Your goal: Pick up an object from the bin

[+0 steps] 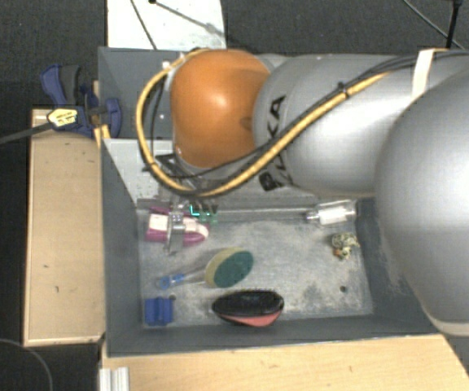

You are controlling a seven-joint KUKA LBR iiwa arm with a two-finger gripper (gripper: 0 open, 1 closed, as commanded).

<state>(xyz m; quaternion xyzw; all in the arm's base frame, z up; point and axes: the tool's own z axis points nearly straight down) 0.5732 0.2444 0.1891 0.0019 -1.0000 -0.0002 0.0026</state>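
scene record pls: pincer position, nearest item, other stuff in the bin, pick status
pincer: under the orange wrist cover, low at the left of the bin
nearest item: pink and white piece, right at the pincer
pick status: cannot tell whether it is gripped
front of bin: brush with blue handle and round green head; black and red oval thing; small blue block
right of bin: white cylinder; small yellowish bit
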